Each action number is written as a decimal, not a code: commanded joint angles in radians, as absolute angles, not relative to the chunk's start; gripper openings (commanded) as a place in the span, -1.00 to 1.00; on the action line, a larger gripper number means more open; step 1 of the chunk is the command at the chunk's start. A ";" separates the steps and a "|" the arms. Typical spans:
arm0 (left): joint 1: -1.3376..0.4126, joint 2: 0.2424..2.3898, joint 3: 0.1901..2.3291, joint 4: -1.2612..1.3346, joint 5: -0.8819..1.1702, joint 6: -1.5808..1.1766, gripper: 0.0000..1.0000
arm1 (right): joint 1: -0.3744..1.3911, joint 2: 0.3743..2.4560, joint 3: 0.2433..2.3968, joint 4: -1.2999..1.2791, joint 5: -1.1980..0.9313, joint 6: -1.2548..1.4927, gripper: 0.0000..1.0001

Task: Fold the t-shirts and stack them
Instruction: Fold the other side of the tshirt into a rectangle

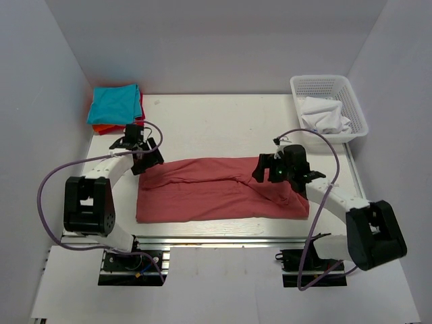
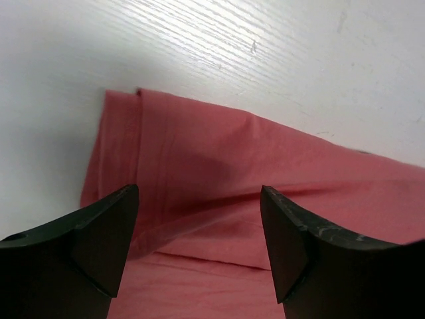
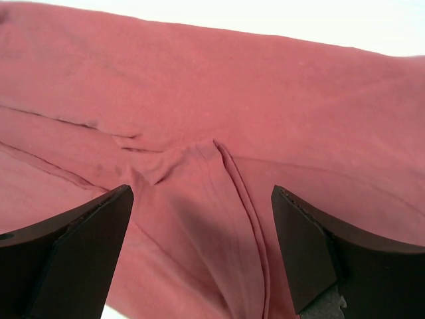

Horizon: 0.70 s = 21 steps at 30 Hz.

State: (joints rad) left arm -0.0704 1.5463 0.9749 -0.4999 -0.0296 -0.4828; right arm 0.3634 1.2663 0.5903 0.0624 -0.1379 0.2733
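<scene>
Across the middle of the table [image 1: 216, 128] lies the one salmon-red t-shirt [image 1: 216, 189], folded into a long band. The left gripper [image 1: 145, 154] hovers wide open and empty over its far-left corner, and the right gripper [image 1: 264, 169] does likewise over its right part. Each claw should probably pinch all layers and lift evenly. Far left is one stack [image 1: 116, 102], three colours showing. Far right is one basket [image 1: 351, 88] holding one white cloth [image 1: 324, 115].

The white table [image 1: 216, 128] carries a salmon-red t-shirt [image 1: 216, 192], a folded shirt stack [image 1: 115, 106] and a white basket [image 1: 324, 84].
</scene>
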 commanded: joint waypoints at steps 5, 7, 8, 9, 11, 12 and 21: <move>-0.072 1.612 0.974 -0.439 0.067 -0.442 0.61 | 0.382 1.410 0.658 0.210 -0.227 0.219 0.81; -0.072 1.623 0.953 -0.427 0.077 -0.442 0.61 | 0.385 1.445 0.669 0.235 -0.218 0.222 0.67; -0.072 1.623 0.937 -0.416 0.077 -0.442 0.61 | 0.387 1.453 0.670 0.241 -0.216 0.225 0.56; -0.072 1.623 0.925 -0.416 0.077 -0.442 0.61 | 0.390 1.474 0.670 0.247 -0.224 0.225 0.40; -0.072 1.634 0.925 -0.416 0.077 -0.442 0.59 | 0.393 1.489 0.676 0.259 -0.227 0.230 0.05; -0.072 1.644 0.914 -0.416 0.077 -0.442 0.59 | 0.396 1.496 0.676 0.255 -0.238 0.238 0.00; -0.063 1.667 0.914 -0.425 0.028 -0.442 0.56 | 0.425 1.350 0.588 0.141 -0.296 0.285 -1.00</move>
